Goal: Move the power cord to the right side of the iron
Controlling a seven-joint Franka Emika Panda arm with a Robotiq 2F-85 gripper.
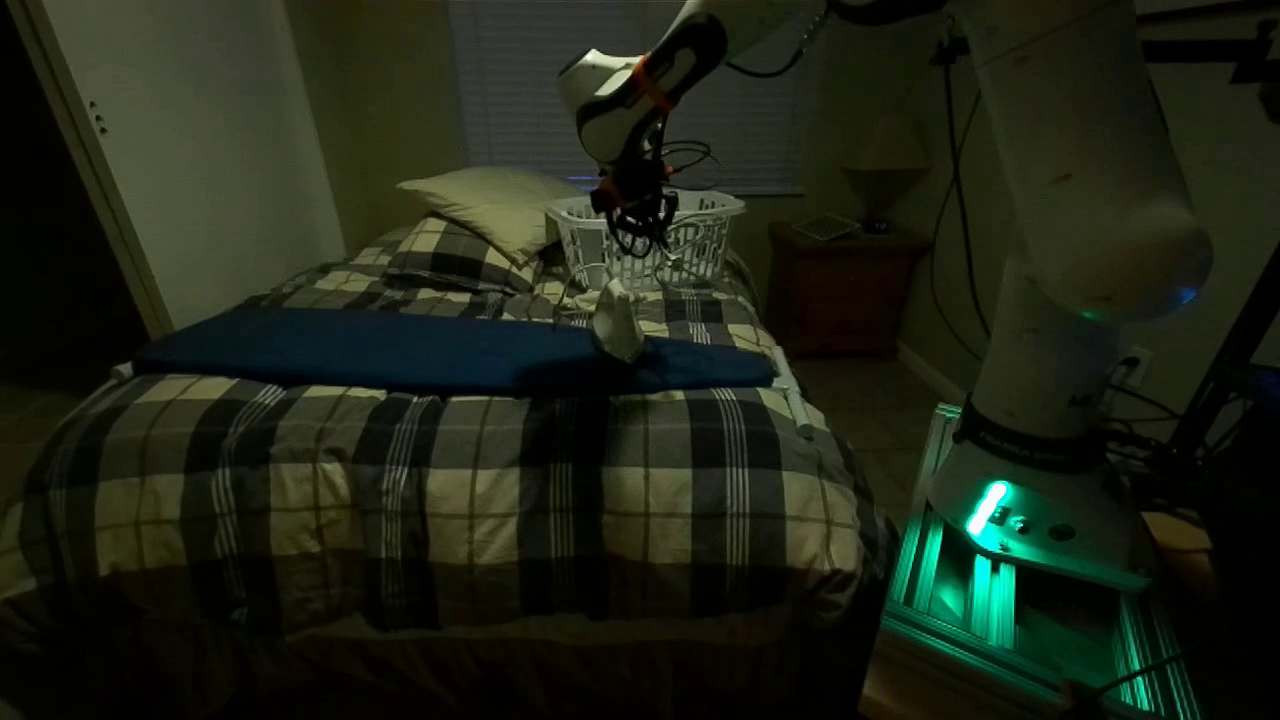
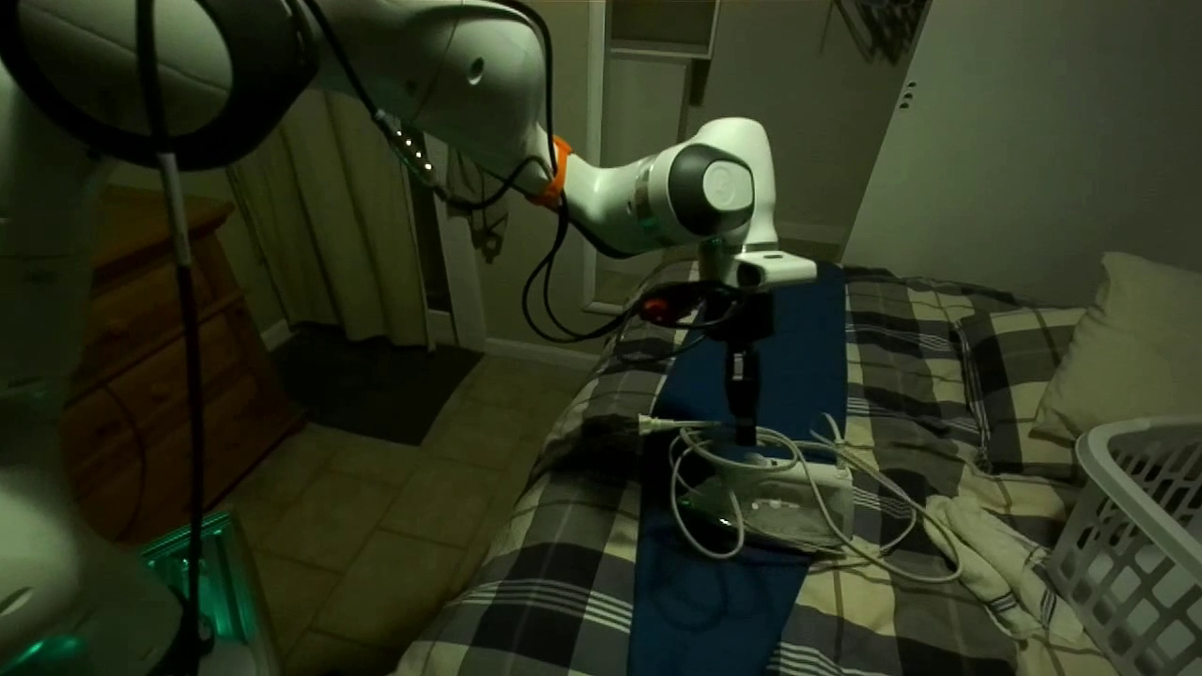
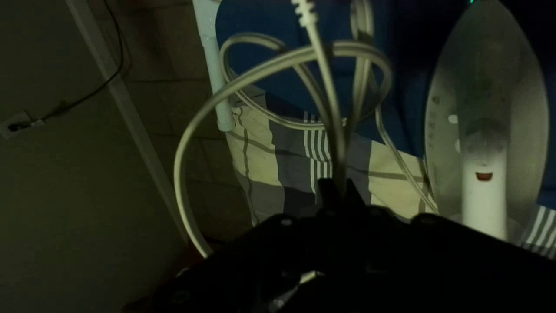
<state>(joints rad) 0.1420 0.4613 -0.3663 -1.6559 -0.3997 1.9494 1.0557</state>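
As the wrist view shows, the gripper pinches the power cord between narrowed fingertips; the iron lies apart, frame-right (long axis running up-frame). In an exterior view, cord loops pass before the iron; lowering probably turns on that gap.

White arm with black joint covers — orange band, black cables — green-lit base, dark gripper

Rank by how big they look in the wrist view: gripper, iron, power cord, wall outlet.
1. Gripper
2. Iron
3. Wall outlet
Power cord: unsure; thin, but held close up, its loops spread wider than the iron.
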